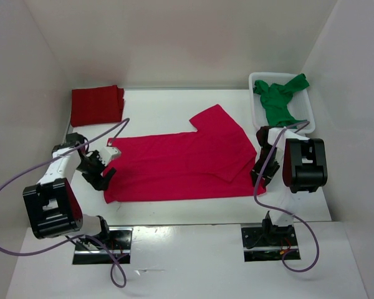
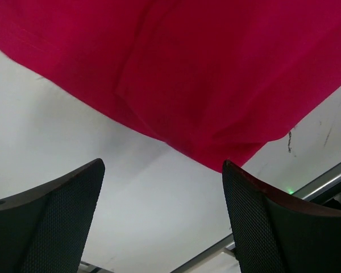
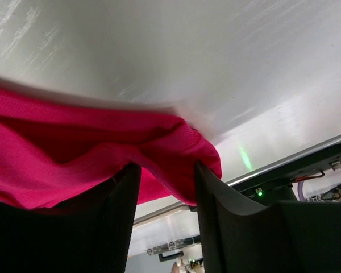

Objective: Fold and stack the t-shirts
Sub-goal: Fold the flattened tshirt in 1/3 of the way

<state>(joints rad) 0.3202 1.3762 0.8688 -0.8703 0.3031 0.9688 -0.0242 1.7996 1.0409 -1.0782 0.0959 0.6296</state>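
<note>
Bright crimson cloth t-shirt (image 1: 181, 165) lies spread on the white table (image 1: 162, 103). Its long axis runs from left gripper (image 1: 98, 169) to right gripper (image 1: 262, 171), one at each end, equally near.

Left gripper: released, jaws wide. Its wrist view shows the hem corner just ahead of the tips, untouched.

Right gripper: jaws parted, with a cloth fold lying between them. Only its wrist view shows that.

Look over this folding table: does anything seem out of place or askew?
The green t-shirt hangs crumpled over the rim of the white basket at the far right, unfolded. The crimson t-shirt lies half folded, one sleeve sticking out toward the back. The dark red t-shirt looks neatly folded.
</note>
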